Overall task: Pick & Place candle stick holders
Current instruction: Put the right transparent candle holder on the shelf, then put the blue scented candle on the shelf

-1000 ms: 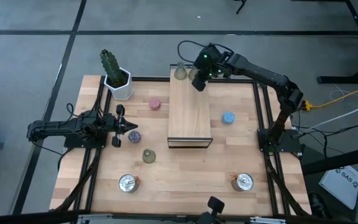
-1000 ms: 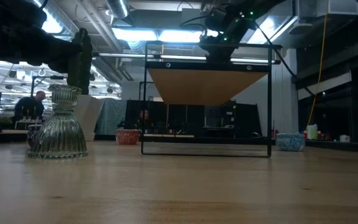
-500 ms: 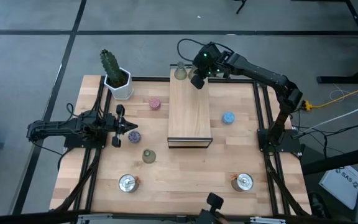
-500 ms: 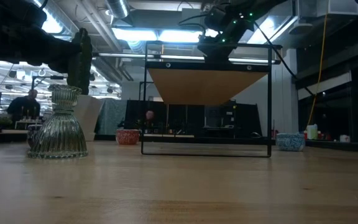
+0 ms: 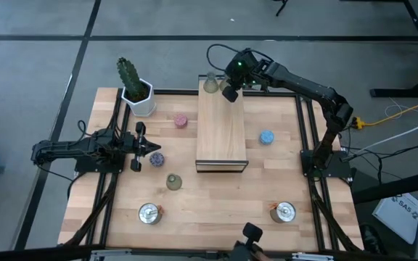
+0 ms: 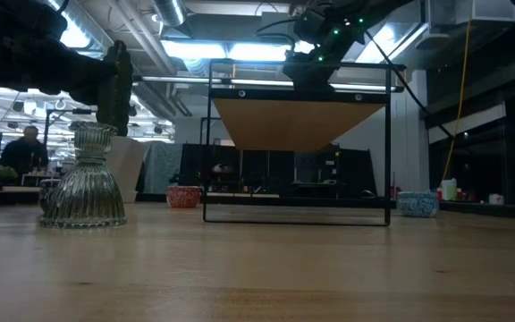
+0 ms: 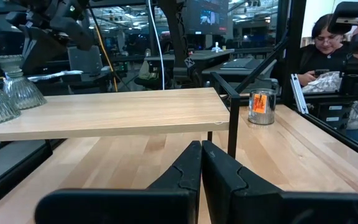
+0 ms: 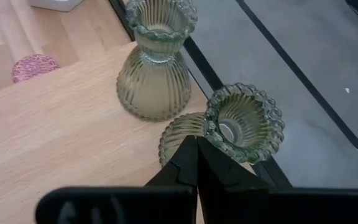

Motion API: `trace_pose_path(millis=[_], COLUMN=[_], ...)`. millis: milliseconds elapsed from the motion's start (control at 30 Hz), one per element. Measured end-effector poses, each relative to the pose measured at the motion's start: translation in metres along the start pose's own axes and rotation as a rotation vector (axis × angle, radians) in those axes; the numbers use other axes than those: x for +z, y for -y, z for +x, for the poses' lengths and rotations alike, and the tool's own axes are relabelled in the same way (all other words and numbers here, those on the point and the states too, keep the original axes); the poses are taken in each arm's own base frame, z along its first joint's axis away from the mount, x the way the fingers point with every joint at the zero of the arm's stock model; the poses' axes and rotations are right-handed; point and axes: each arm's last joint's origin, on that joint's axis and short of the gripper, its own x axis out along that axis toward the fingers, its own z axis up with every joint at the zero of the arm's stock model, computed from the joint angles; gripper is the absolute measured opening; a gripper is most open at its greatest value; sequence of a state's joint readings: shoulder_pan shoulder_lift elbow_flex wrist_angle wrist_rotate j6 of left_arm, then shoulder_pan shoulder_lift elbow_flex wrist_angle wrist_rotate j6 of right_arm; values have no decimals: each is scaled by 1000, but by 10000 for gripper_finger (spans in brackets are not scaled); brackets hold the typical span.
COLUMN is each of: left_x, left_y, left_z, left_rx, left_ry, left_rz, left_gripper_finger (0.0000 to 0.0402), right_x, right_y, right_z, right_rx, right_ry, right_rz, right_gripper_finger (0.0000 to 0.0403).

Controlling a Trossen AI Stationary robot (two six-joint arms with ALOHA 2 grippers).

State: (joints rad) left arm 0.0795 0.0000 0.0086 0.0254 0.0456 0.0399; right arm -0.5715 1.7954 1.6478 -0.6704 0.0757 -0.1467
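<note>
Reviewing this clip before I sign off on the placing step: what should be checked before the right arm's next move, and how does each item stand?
1. Right gripper fingers shut, nothing between them: ok.
2. Second green holder upright on the raised board: ok.
3. It sits close to the board's edge: not ok.
4. Gap to the first green holder: ok, apart.
5. Left gripper parked by the purple holder, clear of the board: ok.

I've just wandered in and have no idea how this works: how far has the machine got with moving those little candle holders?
Early on. Two green glass holders already stand at the raised wooden board's far end. The right gripper hovers shut just above them, holding nothing; the left gripper waits shut beside the purple holder. On the table remain a third green holder, the pink, the blue and two silver ones.
</note>
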Motion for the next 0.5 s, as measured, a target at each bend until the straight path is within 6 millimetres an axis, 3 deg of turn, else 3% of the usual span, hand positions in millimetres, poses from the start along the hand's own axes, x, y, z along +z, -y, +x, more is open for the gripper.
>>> trace_pose_path(millis=[300, 500], left_x=[0, 0], left_y=[0, 0], left_z=[0, 0], left_rx=[0, 0], left_ry=[0, 0], left_rz=[0, 0], left_gripper_finger=[6, 6], right_x=[-1, 2], right_y=[-2, -4], right_z=[0, -17], right_rx=[45, 63], right_ry=[-3, 22], right_rz=[-2, -19], right_gripper_finger=[0, 0])
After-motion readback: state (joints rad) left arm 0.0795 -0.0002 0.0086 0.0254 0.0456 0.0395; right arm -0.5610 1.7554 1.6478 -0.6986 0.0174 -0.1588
